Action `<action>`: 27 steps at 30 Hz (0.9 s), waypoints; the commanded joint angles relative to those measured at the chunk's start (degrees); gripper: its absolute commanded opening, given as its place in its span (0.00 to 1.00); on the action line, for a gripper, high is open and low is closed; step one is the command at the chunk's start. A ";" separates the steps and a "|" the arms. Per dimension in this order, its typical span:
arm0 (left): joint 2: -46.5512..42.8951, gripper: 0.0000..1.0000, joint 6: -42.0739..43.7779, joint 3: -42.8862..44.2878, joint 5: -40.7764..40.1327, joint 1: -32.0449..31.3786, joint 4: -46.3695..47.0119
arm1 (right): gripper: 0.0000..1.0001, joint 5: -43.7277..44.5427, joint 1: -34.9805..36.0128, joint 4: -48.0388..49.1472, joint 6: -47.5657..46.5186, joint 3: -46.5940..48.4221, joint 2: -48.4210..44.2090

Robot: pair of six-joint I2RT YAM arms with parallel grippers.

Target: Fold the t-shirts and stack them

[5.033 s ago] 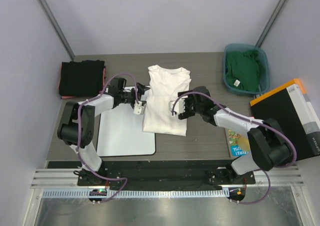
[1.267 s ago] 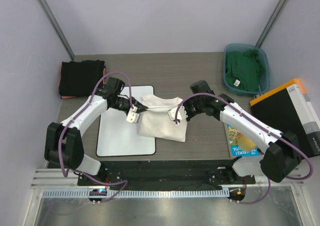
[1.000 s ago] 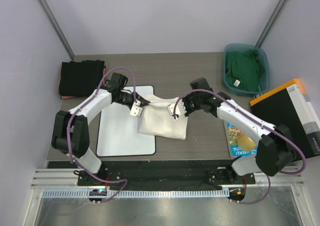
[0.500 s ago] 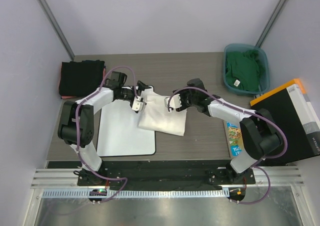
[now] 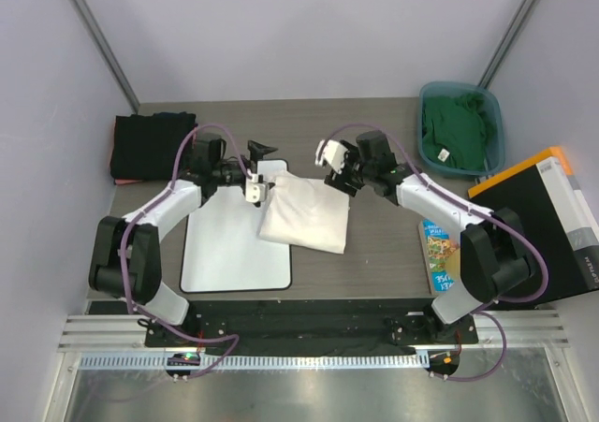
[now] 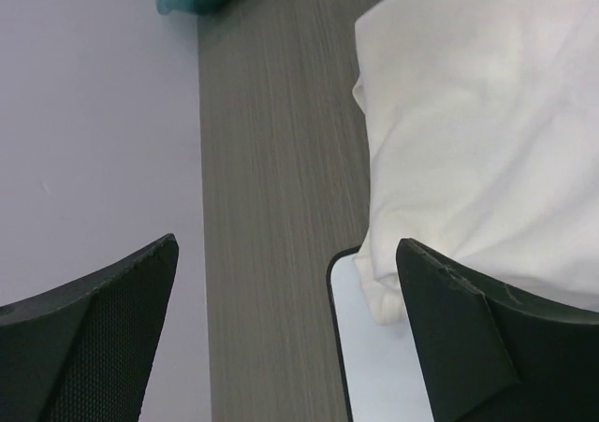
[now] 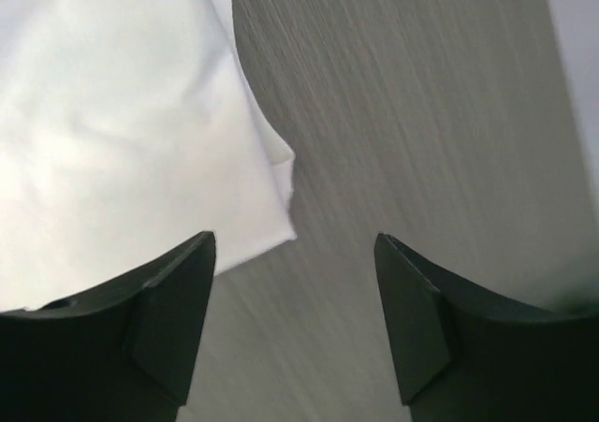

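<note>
While handling the white t-shirt (image 5: 304, 214), expecting soft, light, floppy cloth, likely unfolding if lifted by one corner; better gripping through all layers at both far corners. Looking plain white, folded to a rumpled rectangle, lying mid-worktop (image 5: 374, 263) with its left edge overlapping the board (image 5: 229, 244). Hovering by its far corners, gaping and empty: left claw (image 5: 259, 169), right claw (image 5: 335, 165). Sitting far left, black stack (image 5: 152, 144); far right, green shirt (image 5: 456, 132) in a bin (image 5: 460, 90).

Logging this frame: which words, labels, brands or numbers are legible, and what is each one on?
No text can be read.
Booklet: print on the coloured cover, too blurred to read.
Black box: lettering on its white side, too small to read.
Tag on the green t-shirt: too small to read.
White t-shirt: no print shows in any view.
</note>
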 commanded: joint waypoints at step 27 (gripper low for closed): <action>5.33 0.00 -12.34 9.01 -3.59 -4.55 -33.58 | 0.57 -30.49 -14.42 -4.18 41.25 -2.72 -2.56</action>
